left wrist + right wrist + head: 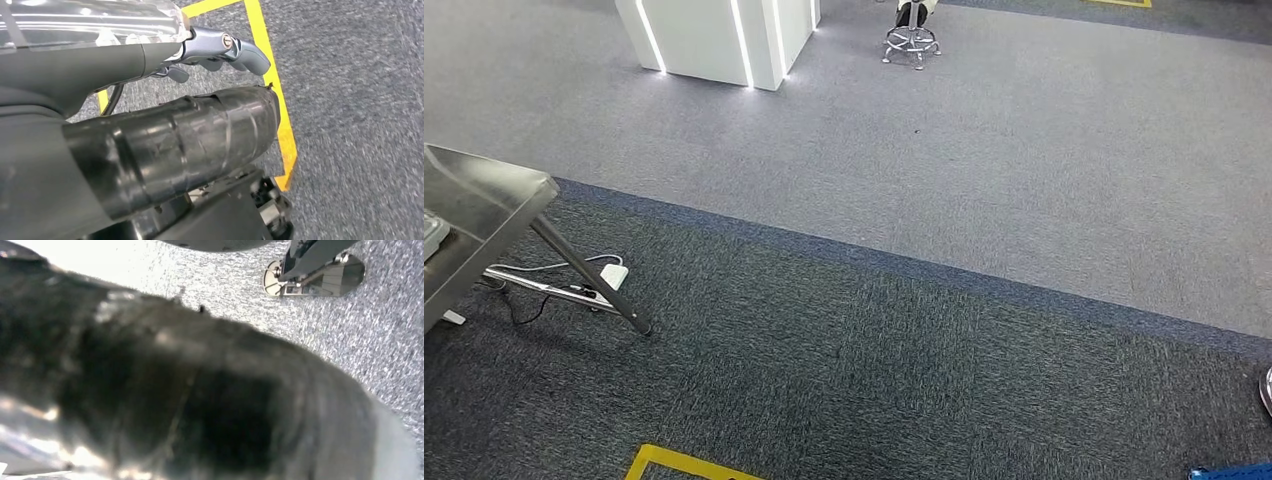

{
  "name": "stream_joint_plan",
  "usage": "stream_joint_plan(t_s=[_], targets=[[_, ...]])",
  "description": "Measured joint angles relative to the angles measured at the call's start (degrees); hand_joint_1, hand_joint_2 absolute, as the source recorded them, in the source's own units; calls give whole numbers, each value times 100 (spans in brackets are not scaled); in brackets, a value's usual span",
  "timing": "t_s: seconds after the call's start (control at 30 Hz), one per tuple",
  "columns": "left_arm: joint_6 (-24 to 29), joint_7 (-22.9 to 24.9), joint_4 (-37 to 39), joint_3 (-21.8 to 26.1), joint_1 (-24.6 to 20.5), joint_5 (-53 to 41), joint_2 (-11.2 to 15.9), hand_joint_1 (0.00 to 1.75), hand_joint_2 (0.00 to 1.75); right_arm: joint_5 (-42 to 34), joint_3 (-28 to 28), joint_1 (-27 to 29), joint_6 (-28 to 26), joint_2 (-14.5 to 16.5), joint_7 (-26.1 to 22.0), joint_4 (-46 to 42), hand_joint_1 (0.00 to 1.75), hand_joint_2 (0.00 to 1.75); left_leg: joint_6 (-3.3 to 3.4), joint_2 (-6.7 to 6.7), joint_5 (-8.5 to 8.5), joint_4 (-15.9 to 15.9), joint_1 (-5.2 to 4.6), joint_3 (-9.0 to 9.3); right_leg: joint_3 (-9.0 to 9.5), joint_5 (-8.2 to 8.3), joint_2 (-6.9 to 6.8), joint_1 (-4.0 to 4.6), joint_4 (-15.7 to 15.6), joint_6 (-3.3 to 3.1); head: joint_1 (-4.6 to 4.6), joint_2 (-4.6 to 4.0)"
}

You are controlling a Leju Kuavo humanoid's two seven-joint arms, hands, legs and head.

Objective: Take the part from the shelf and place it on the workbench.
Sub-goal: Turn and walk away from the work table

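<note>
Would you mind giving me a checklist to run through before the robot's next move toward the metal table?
1. Metal table in sight: ok, at the head view's left edge.
2. Floor route there: not ok; a power strip and cable lie by the table leg.
3. Left hand gripping the dark cylinder: no; the fingers are not closed on it.
4. Right wrist view: cannot tell; a blurred dark mass.
5. Free spot on the table: cannot tell; a light object sits there.
</note>
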Motion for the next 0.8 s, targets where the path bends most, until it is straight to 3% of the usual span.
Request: stream_joint_plan(t_s=[0.07, 0.13, 0.17, 0.2, 0.23, 0.27, 0.3, 0.37, 0.4, 0.53, 0.6, 0.67, 0.7, 0.73, 0.8], targets=[[1, -2, 0, 1, -5, 0, 1, 0, 0, 0, 0, -4, 0, 1, 0, 1, 0, 0, -54, -151, -206, 290, 13, -115, 23, 29, 36, -35, -49, -69, -7, 0], [1, -3, 0, 2, 8, 1, 2, 0, 0, 0, 1, -11, 0, 2, 0, 2, 0, 0, -87, -314, -582, 1016, 31, -456, 19, 34, 74, -38, -55, -109, -13, 0], [0, -3, 0, 3, 18, 1, 3, 0, 0, 0, 1, -13, 0, 2, 1, 2, 0, 0, -100, -342, -716, 1377, 37, -633, 16, 32, 101, -34, -50, -115, -13, 0], [0, -2, 0, 3, 29, 1, 3, 0, 0, 0, 1, -12, 1, 2, 1, 2, 0, 0, -109, -353, -744, 1587, 41, -744, 17, 29, 130, -31, -45, -119, -13, 0], [0, -2, 0, 4, 36, 2, 3, 0, 0, 0, 0, -12, 1, 2, 1, 2, 0, 0, -113, -354, -650, 1573, 45, -753, 20, 26, 161, -30, -36, -118, -13, 0], [0, -1, 0, 4, 39, 2, 4, 0, 0, 0, 1, -12, 2, 2, 1, 2, 0, 0, -108, -357, -463, 1340, 49, -659, 26, 19, 191, -31, -24, -112, -14, 0], [0, -1, 0, 4, 39, 2, 4, 0, 0, 0, 1, -12, 2, 2, 1, 2, 0, 0, -97, -367, -234, 944, 53, -489, 30, 7, 219, -33, -7, -99, -13, 0], [0, -1, 0, 4, 31, 2, 5, 0, 0, 0, 1, -14, 2, 2, 2, 2, 0, 0, -63, -408, 28, 271, 45, -198, 16, -22, 260, -21, 42, -51, -12, 0], [0, -1, 0, 4, 28, 2, 5, 0, 0, 0, 1, -14, 2, 2, 2, 2, 0, 0, -44, -426, 64, 108, 38, -132, 3, -30, 272, -16, 60, -22, -10, 0], [2, 1, 0, 7, 26, -1, 5, 0, 0, 0, 0, -8, 1, 2, 1, 2, 0, 0, 86, -405, 115, 18, 27, -121, -34, -74, 261, -32, 117, 101, -8, 0], [1, -1, 0, 7, 21, -2, 4, 0, 0, 0, 0, -9, 0, 2, 1, 2, 0, 0, 160, -371, 153, -29, 42, -121, -224, -356, 198, -49, 540, 147, -3, 0], [0, -1, 0, 8, 26, -2, 4, 0, 0, 0, 0, -10, 0, 2, 1, 2, 0, 0, 183, -336, 157, -30, 34, -135, -571, -711, 158, -54, 1271, 182, -2, 0], [0, -1, 0, 8, 31, -2, 5, 0, 0, 0, 0, -9, 0, 2, 2, 2, 0, 0, 184, -319, 156, -26, 31, -138, -697, -786, 151, -56, 1534, 193, -2, 0], [0, -1, 0, 9, 34, -2, 5, 0, 0, 0, 0, -5, 0, 2, 2, 2, 0, 0, 183, -308, 153, -21, 29, -139, -729, -750, 144, -56, 1605, 196, -3, 0], [0, -1, 0, 9, 32, -2, 4, 0, 0, 0, 0, 4, 0, 2, 2, 2, 0, 0, 173, -303, 142, -5, 29, -130, -462, -390, 118, -55, 1083, 176, -2, 0]])
